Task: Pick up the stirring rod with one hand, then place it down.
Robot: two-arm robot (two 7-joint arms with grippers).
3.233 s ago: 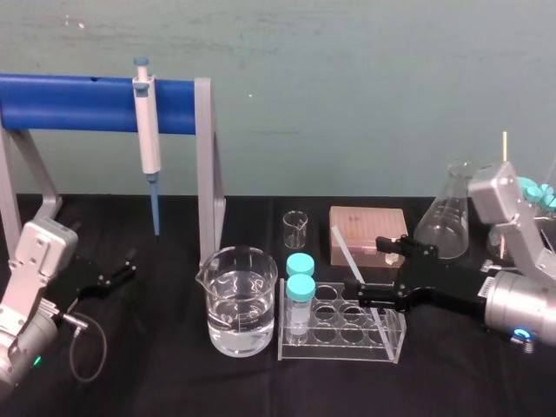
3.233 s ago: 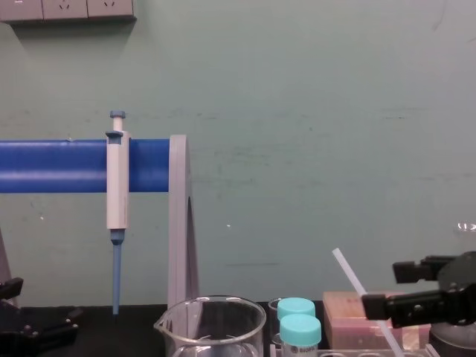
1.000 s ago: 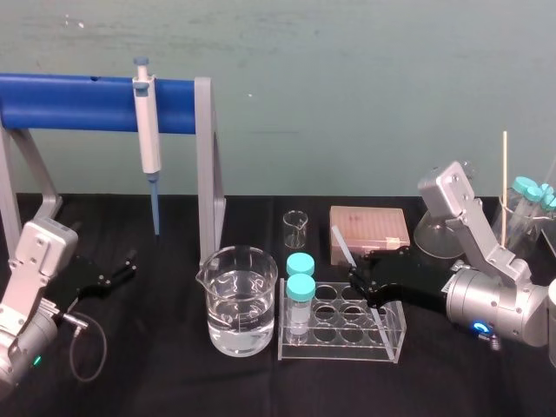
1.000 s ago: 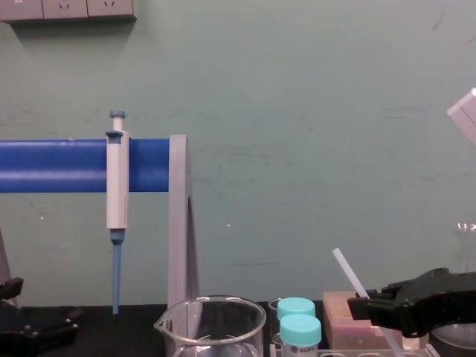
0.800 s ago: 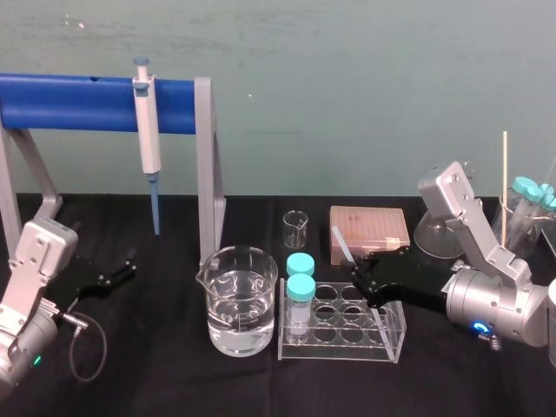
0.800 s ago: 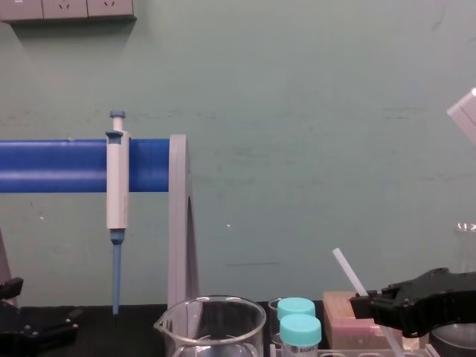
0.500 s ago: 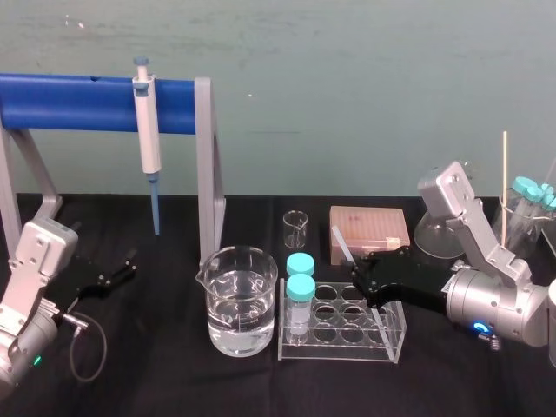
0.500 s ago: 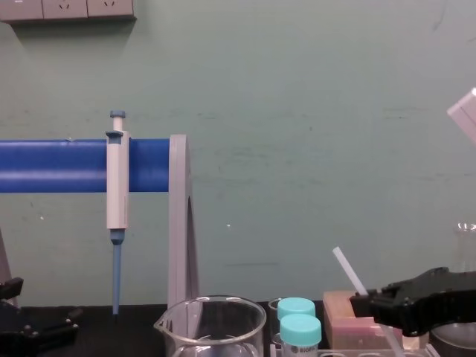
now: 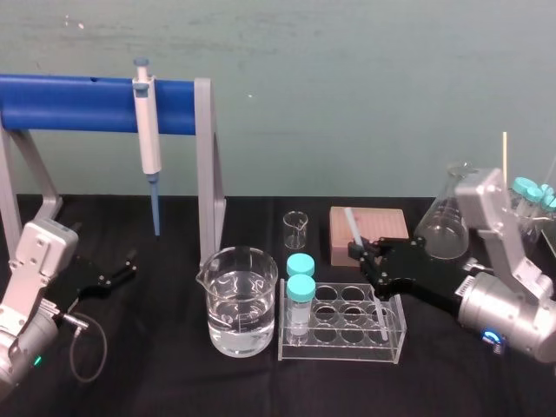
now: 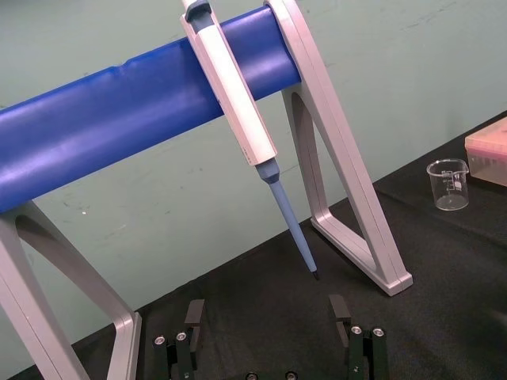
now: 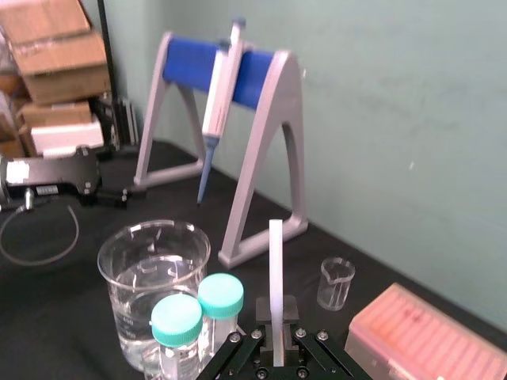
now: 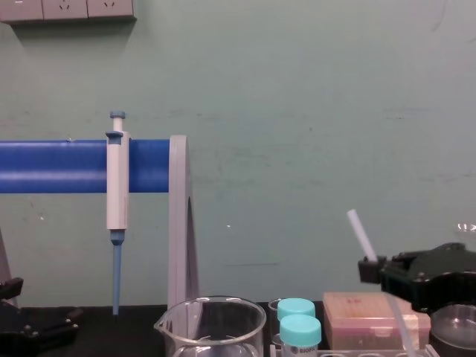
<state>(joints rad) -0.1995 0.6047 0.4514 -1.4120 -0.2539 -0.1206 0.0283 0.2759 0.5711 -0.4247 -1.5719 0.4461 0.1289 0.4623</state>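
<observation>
R black gripper (image 9: pixel 359 251) clamped on thin translucent white stirring rod (image 9: pixel 352 224), raised since 0.5 s ago, so pickup looks underway; L gripper (image 9: pixel 120 269) parked at table's left, fingers apart.

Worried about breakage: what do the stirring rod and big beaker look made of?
The stirring rod, held in the right gripper: milky, translucent, matte; likely plastic, possibly frosted glass. The beaker: clear, glossy, water visible through it; probably glass, maybe clear plastic.

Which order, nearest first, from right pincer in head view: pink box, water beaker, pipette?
Right pincer grips the stirring rod; left pincer parked far left.
1. Pink box, just behind.
2. Water beaker, leftward.
3. Pipette, far left, on stand.
</observation>
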